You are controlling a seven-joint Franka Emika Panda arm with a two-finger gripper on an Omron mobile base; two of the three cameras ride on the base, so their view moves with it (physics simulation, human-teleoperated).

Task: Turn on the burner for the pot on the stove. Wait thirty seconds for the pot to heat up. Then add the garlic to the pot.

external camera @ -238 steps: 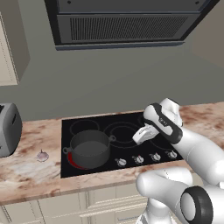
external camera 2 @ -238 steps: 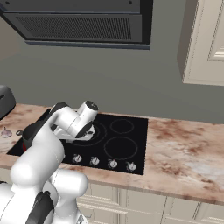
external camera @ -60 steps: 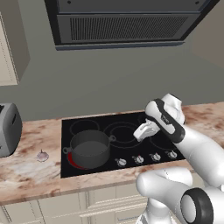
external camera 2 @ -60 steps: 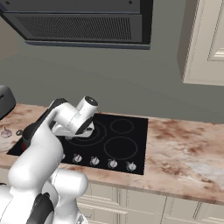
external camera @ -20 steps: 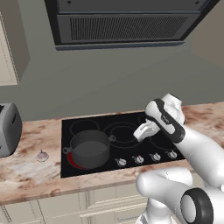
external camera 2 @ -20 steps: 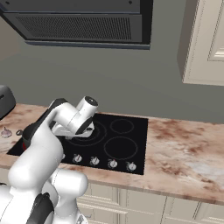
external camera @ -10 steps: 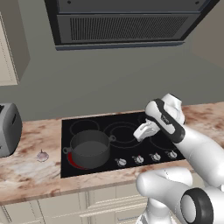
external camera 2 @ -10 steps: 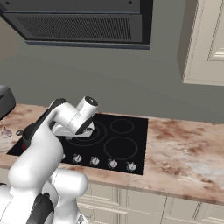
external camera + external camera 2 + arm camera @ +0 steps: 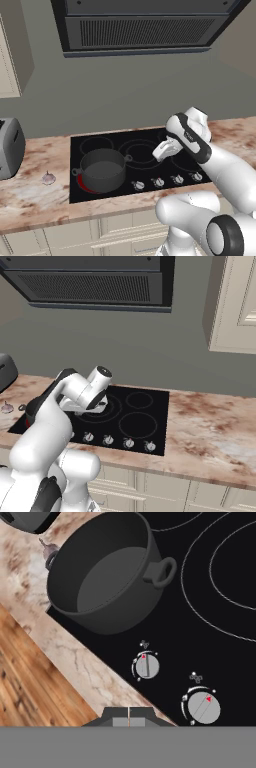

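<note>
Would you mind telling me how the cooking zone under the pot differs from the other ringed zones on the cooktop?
The burner glows red at its rim; the other zones show only grey rings with no red. The burner carries the pot, while the other zones are bare. The burner sits at the front left corner of the stove, nearest the garlic on the counter; the other zones lie behind and to its right. All are round zones in the same black glass.

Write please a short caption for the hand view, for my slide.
Shut gripper above the stove knobs, with the empty pot nearby.
</note>
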